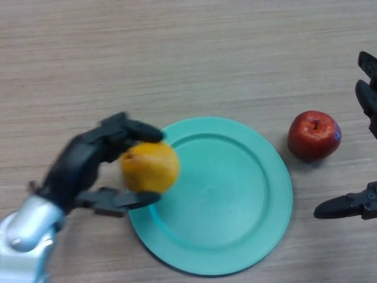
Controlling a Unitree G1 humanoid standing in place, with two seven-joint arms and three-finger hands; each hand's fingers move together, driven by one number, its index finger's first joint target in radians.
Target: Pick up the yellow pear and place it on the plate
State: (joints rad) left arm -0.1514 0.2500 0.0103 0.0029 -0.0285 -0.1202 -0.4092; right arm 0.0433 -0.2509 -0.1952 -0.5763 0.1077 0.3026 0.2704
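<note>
Silver forearm casing (26,227) is showing at your bottom-left corner, nearest the lens, and it is leading up into the left hand (79,165). You are looking at that black hand grasping the yellow pear (150,167): fingers are curling over the top of the fruit and the thumb is pressing in from below, so the pear is sitting pinched between them. The pear is overlapping the left rim of the teal plate (235,188); you cannot tell whether it is touching the plate or hanging just above it. The plate is lying flat on the wood-grain table (177,53). A red apple (314,135) is resting on the table just beside the plate's upper-right rim, apart from it. The right hand (353,206) is showing at your right edge, fingers straight and spread wide, holding nothing, near the apple but not touching it.
</note>
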